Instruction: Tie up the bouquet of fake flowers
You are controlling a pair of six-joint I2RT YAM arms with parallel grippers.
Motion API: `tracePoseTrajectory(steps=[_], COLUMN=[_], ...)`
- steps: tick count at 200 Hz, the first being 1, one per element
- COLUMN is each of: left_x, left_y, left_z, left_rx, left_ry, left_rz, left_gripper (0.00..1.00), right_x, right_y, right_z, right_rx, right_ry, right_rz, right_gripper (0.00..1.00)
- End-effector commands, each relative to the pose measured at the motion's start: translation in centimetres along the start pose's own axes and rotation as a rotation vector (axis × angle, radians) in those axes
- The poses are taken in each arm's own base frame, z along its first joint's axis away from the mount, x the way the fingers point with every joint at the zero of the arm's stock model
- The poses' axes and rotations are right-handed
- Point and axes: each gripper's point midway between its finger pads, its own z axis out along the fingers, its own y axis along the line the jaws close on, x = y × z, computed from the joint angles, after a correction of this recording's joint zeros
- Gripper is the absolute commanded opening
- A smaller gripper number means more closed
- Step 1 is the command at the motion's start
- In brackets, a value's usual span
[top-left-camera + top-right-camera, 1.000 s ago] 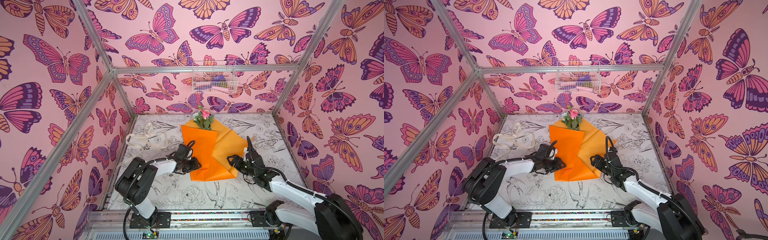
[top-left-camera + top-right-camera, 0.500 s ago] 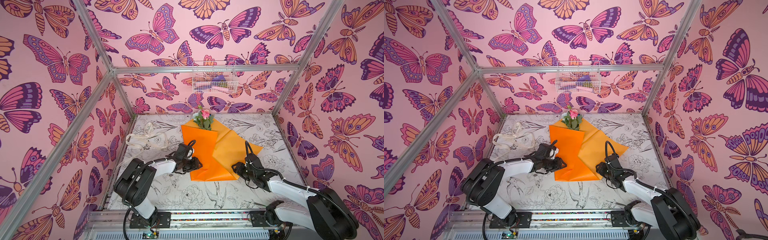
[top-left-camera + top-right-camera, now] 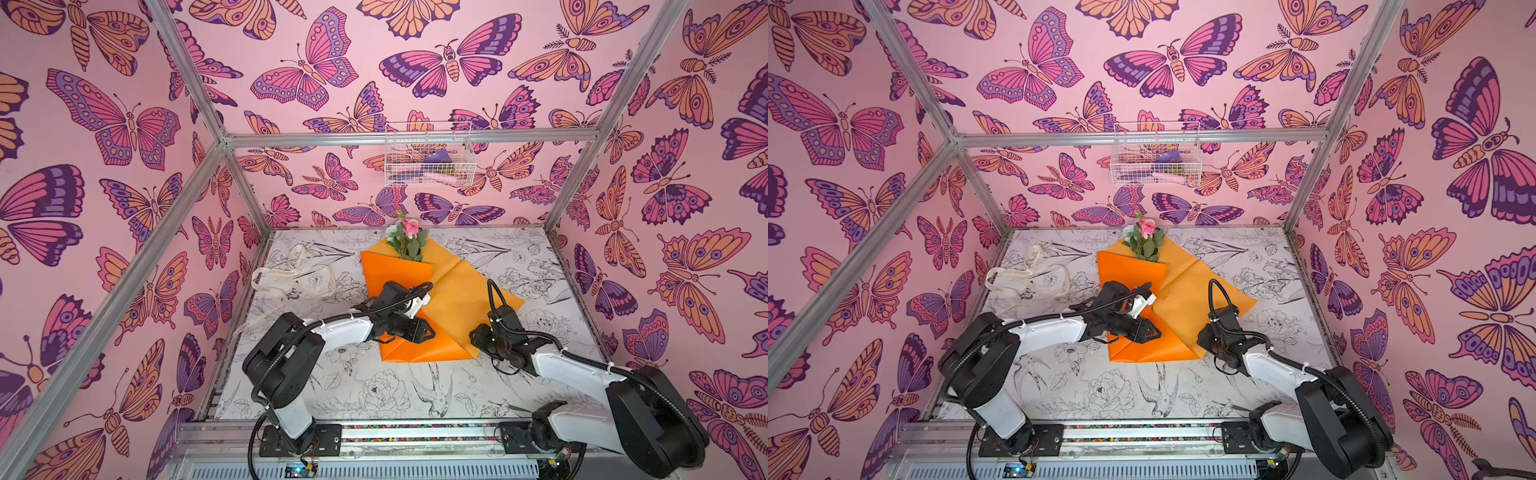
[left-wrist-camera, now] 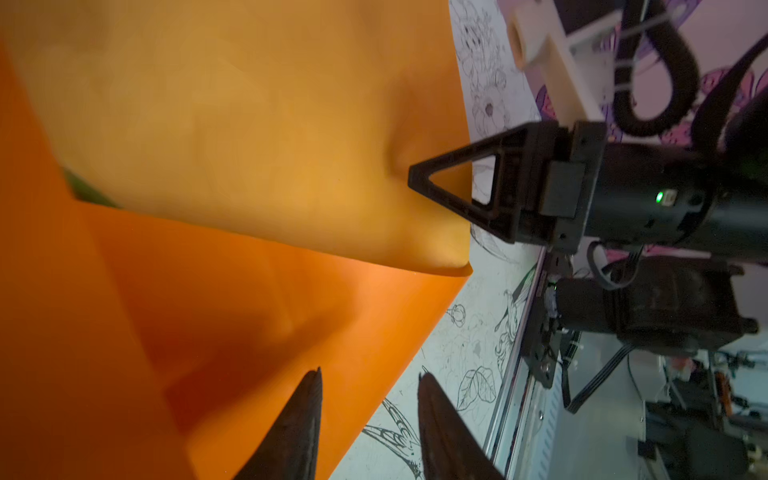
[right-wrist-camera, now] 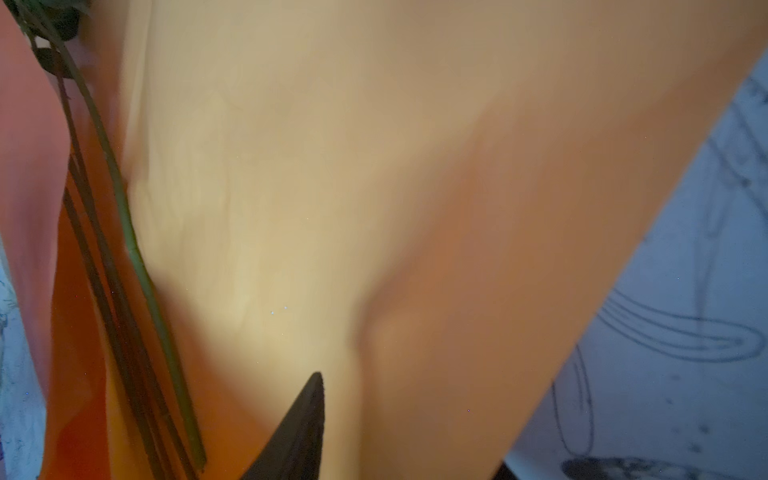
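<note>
The bouquet of fake flowers lies in mid-table in both top views. Its pink and white blooms point to the back wall, and its orange paper is folded over them from the left. Green stems run inside the wrap. My left gripper hovers open over the left fold's near edge, one fingertip over paper, one over table. My right gripper is closing on the right flap near its front corner. One finger shows there; paper hides the other.
A cream lettered ribbon lies loose at the table's back left. A white wire basket hangs on the back wall above the flowers. Metal frame posts and butterfly walls close in the table on three sides.
My right gripper has dropped to the paper's front right corner and narrowed onto the right flap, which spread out to the right. The left gripper has risen and moved to the right.
</note>
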Motion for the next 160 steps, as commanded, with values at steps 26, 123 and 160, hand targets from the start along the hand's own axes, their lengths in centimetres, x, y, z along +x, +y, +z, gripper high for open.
tracePoseTrajectory(steps=[26, 123, 160], left_x=[2.7, 4.8, 5.0], left_y=[-2.0, -0.9, -0.1], left_z=[2.9, 6.1, 6.6], left_rx=[0.059, 0.034, -0.023], left_ry=[0.152, 0.242, 0.247], left_rz=[0.193, 0.189, 0.205], left_gripper=[0.33, 0.25, 0.19], right_x=[-0.8, -1.3, -1.3], right_y=[-1.1, -1.9, -1.8], right_z=[-0.2, -0.2, -0.2], right_rx=[0.068, 0.097, 0.091], right_ry=[-0.017, -0.033, -0.033], right_rz=[-0.02, -0.037, -0.046], right_gripper=[0.43, 0.36, 0.2])
